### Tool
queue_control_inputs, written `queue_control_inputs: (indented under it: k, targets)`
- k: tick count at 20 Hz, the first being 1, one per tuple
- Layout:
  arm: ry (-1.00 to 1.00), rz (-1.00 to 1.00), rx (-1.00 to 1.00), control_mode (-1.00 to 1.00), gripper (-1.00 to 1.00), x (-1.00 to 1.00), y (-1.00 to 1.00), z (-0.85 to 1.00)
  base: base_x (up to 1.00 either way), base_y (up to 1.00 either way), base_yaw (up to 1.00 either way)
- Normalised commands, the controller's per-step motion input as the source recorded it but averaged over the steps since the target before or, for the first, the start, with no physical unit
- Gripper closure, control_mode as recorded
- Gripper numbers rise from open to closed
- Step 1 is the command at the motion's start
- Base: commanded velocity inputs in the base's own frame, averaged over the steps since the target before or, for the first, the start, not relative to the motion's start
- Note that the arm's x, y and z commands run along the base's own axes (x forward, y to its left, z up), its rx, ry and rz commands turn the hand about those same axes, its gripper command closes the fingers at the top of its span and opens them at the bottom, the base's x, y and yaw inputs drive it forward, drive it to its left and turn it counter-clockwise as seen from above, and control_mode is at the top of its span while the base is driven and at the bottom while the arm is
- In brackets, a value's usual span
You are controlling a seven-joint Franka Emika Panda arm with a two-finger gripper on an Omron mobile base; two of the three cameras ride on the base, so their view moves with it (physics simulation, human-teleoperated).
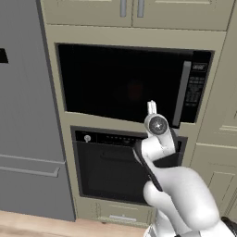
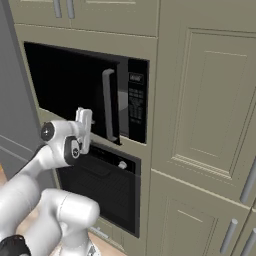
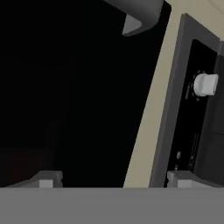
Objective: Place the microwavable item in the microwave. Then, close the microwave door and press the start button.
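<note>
Door (image 1: 120, 83) is still ajar: black panel stands out of the microwave (image 2: 132, 65) frame at its handle side in left base view; in right base view its handle side stands proud too. Item: faint reddish blur behind the dark glass (image 1: 135, 89), up and ahead of the gripper, so prob. already inside; too dim to confirm. Gripper (image 3: 114, 178) sits low in front of the door's lower edge, w/ handle (image 2: 108, 105) just to its right and above. Fingertips (image 3: 48, 179) set wide apart in hand view, nothing between them, so released and empty. Hand view rolled: oven (image 1: 111, 166) knob (image 3: 205, 84) and beige trim show on its right, door glass ahead. Judged step: closing still under way; start press comes after. Next move calls for pushing the door the rest of the way shut, then lifting and shifting right, past the handle, to the keypad (image 2: 135, 102), then a short straight push w/ one fingertip on the start key. Keys too small to pick out which one. Risk: snagging the handle on the way across.
</note>
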Motion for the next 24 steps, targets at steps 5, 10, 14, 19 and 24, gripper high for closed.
queue_control_inputs:
  k: [5, 10, 14, 19, 24]
  targets:
    - [0.00, 0.02, 0.06, -1.00, -1.00, 0.49, -0.02, 0.20, 0.00, 0.00, 0.00]
    - [0.00, 0.02, 0.05, -1.00, -1.00, 0.44, -0.02, 0.18, 0.00, 0.00, 0.00]
    - [0.00, 0.01, 0.07, -1.00, -1.00, 0.40, -0.02, 0.10, 0.00, 0.00, 0.00]
    - [-0.01, 0.00, 0.06, -1.00, -1.00, -0.46, 0.00, 0.25, 0.00, 0.00, 0.00]
    - [0.00, 0.00, 0.09, -1.00, -1.00, -1.00, 0.00, 0.44, 0.00, 0.00, 0.00]
